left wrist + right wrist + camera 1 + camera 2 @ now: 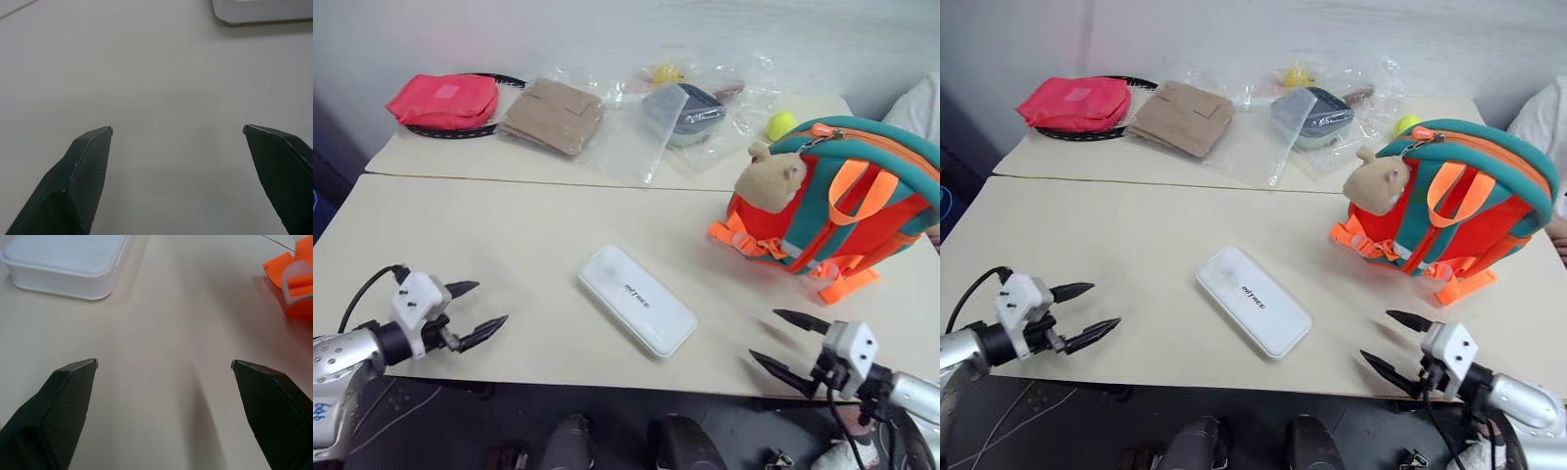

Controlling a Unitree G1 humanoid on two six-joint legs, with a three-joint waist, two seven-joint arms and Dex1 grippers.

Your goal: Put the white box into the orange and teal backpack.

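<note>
Approach step judged; nothing grasped. White box [637, 313] lies flat at lower centre of the surface [509, 225]. Orange and teal backpack [847, 201] stands at right. Left gripper [475, 311] and right gripper [781, 340]: fingers spread, empty. Next: box to be reached and gripped.

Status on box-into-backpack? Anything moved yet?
Done: nothing. The white box lies flat on the near table, apart from the orange and teal backpack, which stands to its right with no opening visible. In hand: nothing; left gripper and right gripper are open and empty, flanking the box. Left: grasp the box, open the backpack, insert it.
</note>
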